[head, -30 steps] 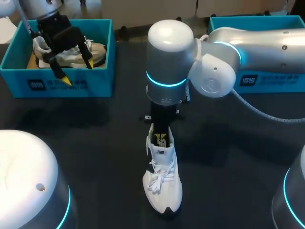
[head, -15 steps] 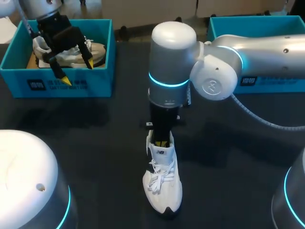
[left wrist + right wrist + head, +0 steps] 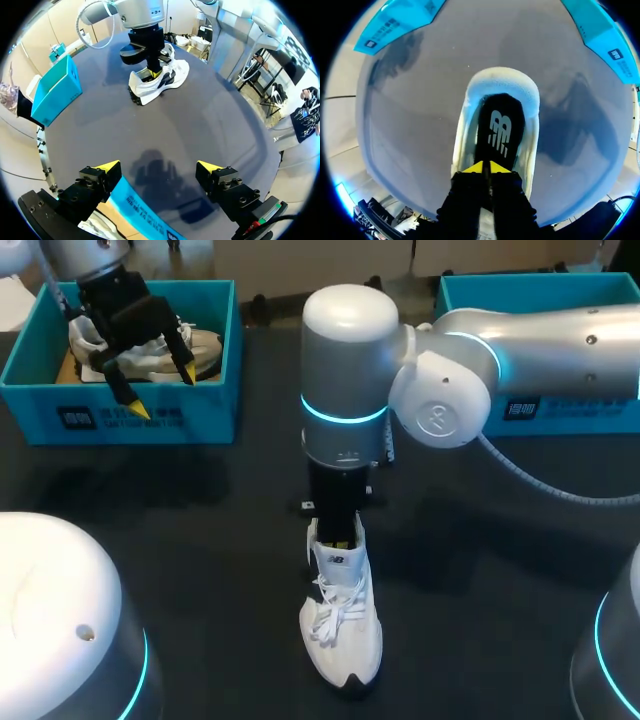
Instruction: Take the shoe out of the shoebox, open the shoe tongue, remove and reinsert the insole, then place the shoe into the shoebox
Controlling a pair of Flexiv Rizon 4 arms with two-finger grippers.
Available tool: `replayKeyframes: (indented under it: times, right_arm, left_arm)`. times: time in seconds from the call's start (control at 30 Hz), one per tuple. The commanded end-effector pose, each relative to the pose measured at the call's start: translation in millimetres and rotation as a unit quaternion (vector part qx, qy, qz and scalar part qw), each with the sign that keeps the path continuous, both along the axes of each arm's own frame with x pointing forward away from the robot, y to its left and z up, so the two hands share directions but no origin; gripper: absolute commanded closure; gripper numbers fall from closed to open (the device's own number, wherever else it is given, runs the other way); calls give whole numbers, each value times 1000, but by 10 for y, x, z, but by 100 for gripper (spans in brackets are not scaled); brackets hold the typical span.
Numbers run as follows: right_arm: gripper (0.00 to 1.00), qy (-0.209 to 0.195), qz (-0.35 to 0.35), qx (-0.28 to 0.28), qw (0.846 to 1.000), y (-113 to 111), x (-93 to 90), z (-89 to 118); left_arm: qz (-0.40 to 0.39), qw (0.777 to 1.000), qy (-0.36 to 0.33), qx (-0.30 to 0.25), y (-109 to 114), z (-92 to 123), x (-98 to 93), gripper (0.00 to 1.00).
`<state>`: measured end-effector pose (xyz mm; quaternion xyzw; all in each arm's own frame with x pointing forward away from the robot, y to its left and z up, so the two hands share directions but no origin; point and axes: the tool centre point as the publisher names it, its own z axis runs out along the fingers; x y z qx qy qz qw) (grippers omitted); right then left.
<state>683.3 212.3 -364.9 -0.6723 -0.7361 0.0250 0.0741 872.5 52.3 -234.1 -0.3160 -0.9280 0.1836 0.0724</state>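
Right gripper (image 3: 483, 168): fingers pressed together, tips down inside the white shoe (image 3: 343, 625), at its black insole (image 3: 500, 132). Whether they pinch anything cannot be determined. The shoe stands on the table (image 3: 200, 540), well apart from the shoebox (image 3: 120, 418). Left gripper (image 3: 160, 390): spread wide above the shoebox's front wall.

Left gripper over the shoebox rim, shoe far ahead

The left gripper (image 3: 159, 167) hung with its yellow tips spread wide above the blue shoebox (image 3: 137, 207) wall. Well ahead on the dark table (image 3: 210, 125), the right gripper (image 3: 155, 72) reached down into the white shoe (image 3: 177, 70); a second blue box (image 3: 55, 90) stood beyond.
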Motion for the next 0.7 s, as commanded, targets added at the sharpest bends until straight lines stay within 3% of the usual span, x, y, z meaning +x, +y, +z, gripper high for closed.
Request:
replayKeyframes:
  times: [0.03,0.3,0.43,0.47,0.53,0.6,0.7]
  right_arm:
    - [73,4,3,9,1000,-105,13,0]
    - [63,6,7,8,1000,-141,-17,31]
    - [51,9,12,4,1000,-106,-49,49]
    - [32,9,12,4,1000,-96,-68,40]
    - [12,10,12,8,1000,-80,-102,19]
    - [2,10,11,9,1000,-60,-126,8]
    - [0,10,11,10,1000,-31,-153,8]
  left_arm:
    - [0,1000,0,1,6,8,-3,0]
    - [0,1000,0,1,6,8,-3,0]
    - [0,1000,0,1,6,8,-3,0]
    - [0,1000,0,1,6,8,-3,0]
    - [0,1000,0,1,6,8,-3,0]
    - [0,1000,0,1,6,8,-3,0]
    - [0,1000,0,1,6,8,-3,0]
